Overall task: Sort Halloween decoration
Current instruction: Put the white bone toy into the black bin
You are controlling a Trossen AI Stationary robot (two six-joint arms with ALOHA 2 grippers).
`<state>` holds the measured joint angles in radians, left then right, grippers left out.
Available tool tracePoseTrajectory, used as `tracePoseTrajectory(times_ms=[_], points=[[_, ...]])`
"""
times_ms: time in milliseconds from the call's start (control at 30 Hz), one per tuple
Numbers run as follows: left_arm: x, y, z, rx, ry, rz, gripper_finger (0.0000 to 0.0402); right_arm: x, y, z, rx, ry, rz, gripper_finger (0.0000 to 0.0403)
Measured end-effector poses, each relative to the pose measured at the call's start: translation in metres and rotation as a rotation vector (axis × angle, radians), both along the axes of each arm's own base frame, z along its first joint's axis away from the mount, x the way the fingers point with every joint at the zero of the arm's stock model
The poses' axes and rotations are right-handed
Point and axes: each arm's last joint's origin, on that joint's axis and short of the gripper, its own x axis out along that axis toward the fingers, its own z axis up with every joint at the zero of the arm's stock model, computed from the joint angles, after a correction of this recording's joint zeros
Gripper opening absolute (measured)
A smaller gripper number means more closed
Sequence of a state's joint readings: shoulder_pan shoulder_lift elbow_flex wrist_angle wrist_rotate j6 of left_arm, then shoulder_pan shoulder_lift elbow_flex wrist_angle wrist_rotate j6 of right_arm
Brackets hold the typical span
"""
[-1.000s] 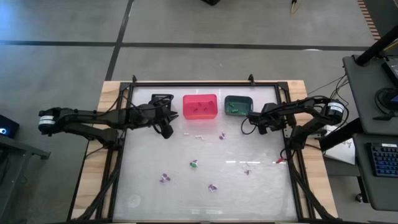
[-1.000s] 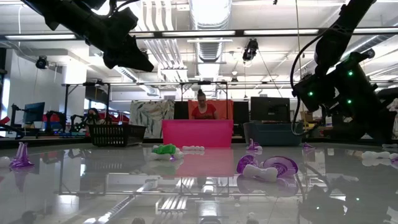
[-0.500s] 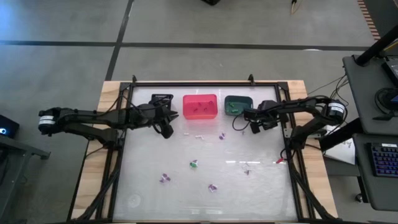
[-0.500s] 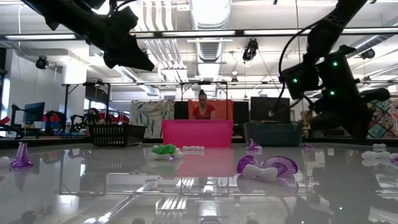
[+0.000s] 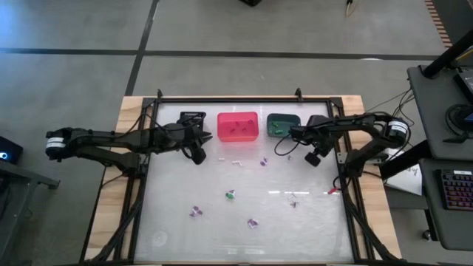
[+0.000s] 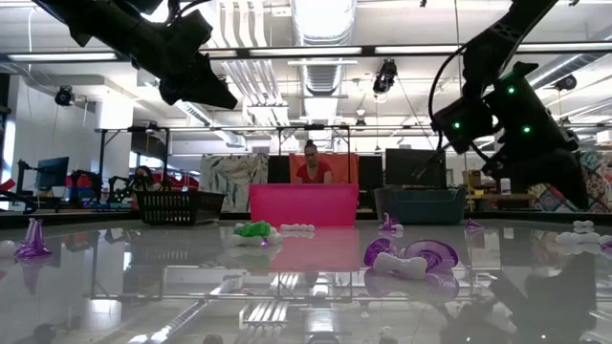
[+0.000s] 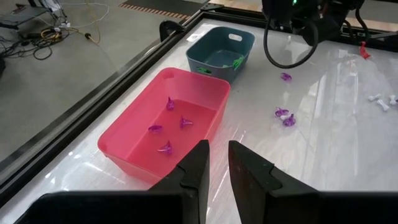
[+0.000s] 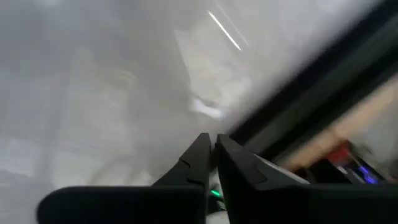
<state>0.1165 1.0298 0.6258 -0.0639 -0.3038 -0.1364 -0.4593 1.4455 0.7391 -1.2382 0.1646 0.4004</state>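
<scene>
Purple trinkets [image 7: 169,123] lie in the pink bin [image 7: 205,91], green ones [image 7: 238,61] in the teal bin [image 7: 219,38]; others dot the table [image 5: 177,214]. My right gripper [image 8: 212,144], blurred, seems nearly closed and empty beside the teal bin. My left gripper [image 7: 217,163] hovers by the black bin [image 5: 191,117], fingers narrowly apart, empty.

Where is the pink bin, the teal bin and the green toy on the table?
pink bin [image 7: 198,88], left wrist view, on its far rim.
teal bin [image 7: 206,46], left wrist view, on its rim.
green toy [image 5: 230,195], high view, on its middle, out on the clear table top.
</scene>
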Motion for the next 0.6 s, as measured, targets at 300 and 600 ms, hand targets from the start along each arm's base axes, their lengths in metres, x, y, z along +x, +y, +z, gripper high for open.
tracePoseTrajectory(times_ms=[300,600], points=[[0.0,0.0,0.0,-0.002,-0.001,0.001,0.0043,-0.001,-0.004,-0.008,0.064,0.056,0.14,0.0089],[0.0,0.0,0.0,-0.001,0.004,0.0,0.0043,0.004,-0.007,-0.025,0.089,0.106,0.136,0.0107]])
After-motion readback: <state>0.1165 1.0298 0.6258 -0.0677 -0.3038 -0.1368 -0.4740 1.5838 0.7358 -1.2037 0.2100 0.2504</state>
